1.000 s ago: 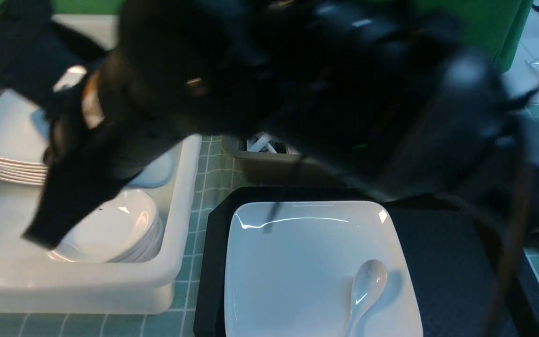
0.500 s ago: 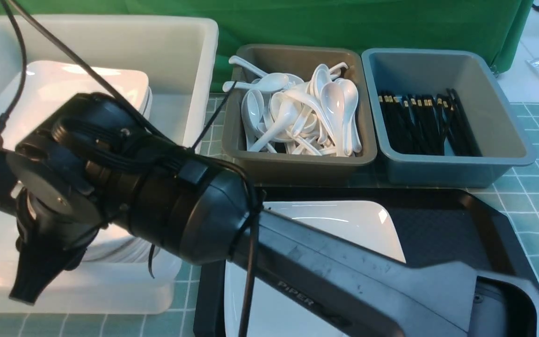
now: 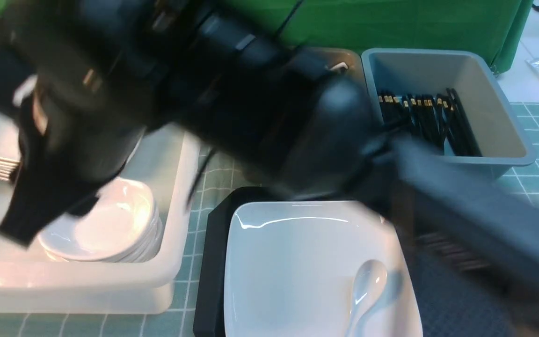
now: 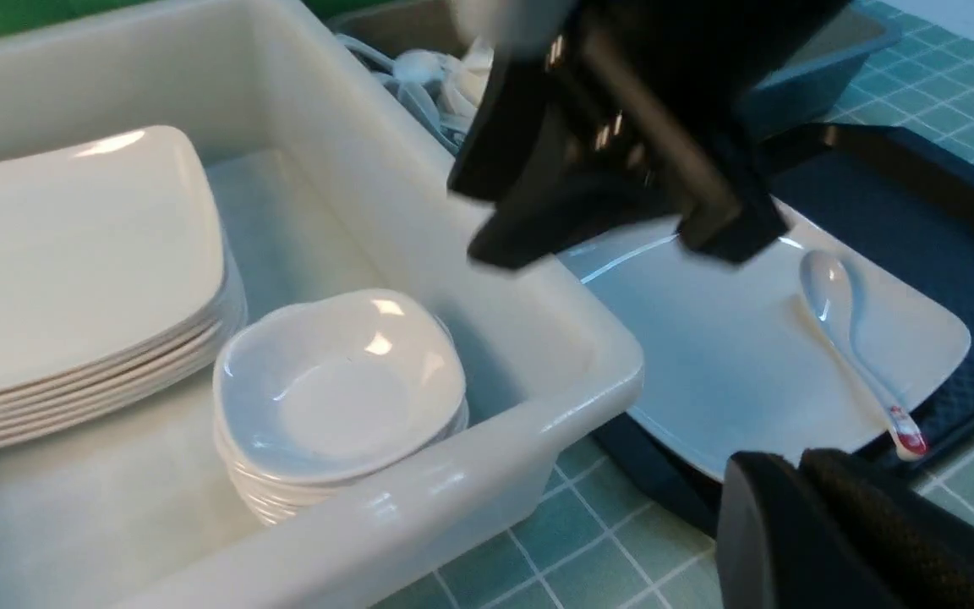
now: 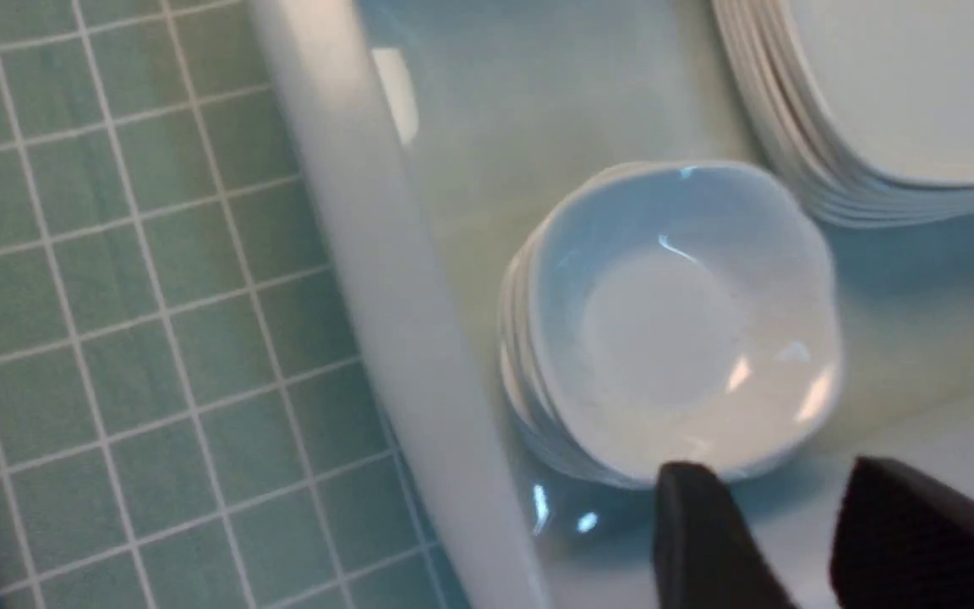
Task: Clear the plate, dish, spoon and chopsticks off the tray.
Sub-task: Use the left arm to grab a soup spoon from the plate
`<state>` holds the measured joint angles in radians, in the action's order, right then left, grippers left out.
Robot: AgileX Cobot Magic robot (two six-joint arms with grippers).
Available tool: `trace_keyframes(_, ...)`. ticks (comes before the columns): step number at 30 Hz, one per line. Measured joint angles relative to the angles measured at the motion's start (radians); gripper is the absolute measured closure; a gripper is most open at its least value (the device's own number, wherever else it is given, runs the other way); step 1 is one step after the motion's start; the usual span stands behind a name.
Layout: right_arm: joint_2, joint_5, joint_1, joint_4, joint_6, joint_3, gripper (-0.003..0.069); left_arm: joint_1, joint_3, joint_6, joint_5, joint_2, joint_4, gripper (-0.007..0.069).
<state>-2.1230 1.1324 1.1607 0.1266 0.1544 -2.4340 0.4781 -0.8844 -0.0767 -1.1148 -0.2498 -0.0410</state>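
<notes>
Right gripper (image 5: 779,484) partly open, nothing between its jaws, well above stacked dishes (image 5: 673,338) in tub (image 5: 369,254), left gripper (image 4: 790,469) closed, empty.

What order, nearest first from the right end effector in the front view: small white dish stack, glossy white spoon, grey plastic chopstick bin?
1. Small white dish stack, beside the end effector.
2. White spoon, on the plate.
3. Grey chopstick bin, back right.

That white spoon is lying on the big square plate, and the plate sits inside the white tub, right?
Not quite. The spoon does lie on the plate, but the plate sits on the black tray, beside the white tub, not inside it. The front view shows this.
</notes>
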Motion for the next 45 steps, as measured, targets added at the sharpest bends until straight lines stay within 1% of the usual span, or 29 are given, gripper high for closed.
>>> trace_keyframes(1,0.068,0.000,0.000,0.030,-0.022,0.067,0.0480,0.000,0.005,-0.002,0.000,-0.031,0.021,0.0607)
trace_keyframes(2,0.130,0.000,0.000,0.049,-0.040,0.137,0.0526,0.000,0.006,-0.004,0.000,-0.060,0.041,0.0607)
trace_keyframes(4,0.258,0.000,0.000,0.113,-0.103,0.308,0.0582,0.000,0.006,-0.045,0.004,-0.152,0.114,0.0607)
trace_keyframes(5,0.297,0.000,0.000,0.130,-0.124,0.365,0.0592,0.000,0.006,-0.062,0.004,-0.179,0.141,0.0607)
trace_keyframes(7,0.438,-0.001,0.000,0.188,-0.214,0.577,0.0607,0.000,0.006,-0.132,0.022,-0.284,0.236,0.0607)
trace_keyframes(8,0.464,-0.002,0.000,0.204,-0.231,0.615,0.0608,0.000,0.006,-0.138,0.024,-0.293,0.253,0.0607)
trace_keyframes(10,0.615,-0.002,0.000,0.253,-0.324,0.821,0.0612,0.000,0.006,-0.210,0.073,-0.421,0.334,0.0607)
trace_keyframes(12,0.732,-0.003,0.000,0.277,-0.401,0.973,0.0612,0.000,0.006,-0.266,0.127,-0.531,0.392,0.0607)
trace_keyframes(14,0.896,-0.003,0.000,0.288,-0.516,1.171,0.0607,0.001,0.006,-0.320,0.199,-0.678,0.458,0.0607)
trace_keyframes(16,1.016,-0.003,0.000,0.290,-0.589,1.282,0.0603,0.014,0.006,-0.349,0.247,-0.783,0.494,0.0607)
trace_keyframes(18,1.074,-0.003,0.000,0.290,-0.616,1.320,0.0602,0.032,0.006,-0.361,0.276,-0.839,0.507,0.0608)
trace_keyframes(19,1.133,-0.002,0.000,0.290,-0.652,1.371,0.0597,0.072,0.006,-0.365,0.323,-0.901,0.514,0.0612)
trace_keyframes(21,1.253,-0.002,0.000,0.292,-0.702,1.442,0.0594,0.153,0.002,-0.352,0.390,-0.995,0.516,0.0619)
trace_keyframes(23,1.325,-0.001,0.000,0.292,-0.730,1.485,0.0593,0.216,-0.007,-0.314,0.429,-1.068,0.513,0.0621)
trace_keyframes(24,1.373,-0.001,0.000,0.292,-0.746,1.508,0.0592,0.268,-0.023,-0.273,0.455,-1.113,0.505,0.0622)
trace_keyframes(26,1.484,0.000,0.000,0.288,-0.771,1.548,0.0587,0.353,-0.068,-0.188,0.498,-1.219,0.452,0.0620)
trace_keyframes(27,1.530,0.000,0.000,0.286,-0.774,1.558,0.0585,0.398,-0.104,-0.136,0.507,-1.279,0.406,0.0613)
trace_keyframes(29,1.599,0.000,0.000,0.287,-0.775,1.569,0.0583,0.454,-0.174,-0.056,0.506,-1.367,0.328,0.0592)
trace_keyframes(31,1.642,0.000,0.000,0.287,-0.775,1.573,0.0580,0.477,-0.231,0.010,0.485,-1.441,0.268,0.0560)
trace_keyframes(34,1.675,0.000,0.000,0.287,-0.775,1.574,0.0575,0.482,-0.309,0.051,0.440,-1.521,0.217,0.0501)
trace_keyframes(37,1.681,0.000,0.000,0.287,-0.773,1.576,0.0571,0.481,-0.377,0.061,0.391,-1.584,0.177,0.0421)
trace_keyframes(38,1.681,0.000,0.000,0.287,-0.768,1.577,0.0571,0.481,-0.399,0.064,0.379,-1.604,0.159,0.0384)
trace_keyframes(44,1.681,0.000,0.002,0.280,-0.722,1.580,0.0567,0.481,-0.455,0.086,0.385,-1.680,0.078,0.0212)
trace_keyframes(45,1.681,0.000,0.002,0.279,-0.711,1.580,0.0564,0.481,-0.456,0.087,0.391,-1.690,0.063,0.0200)
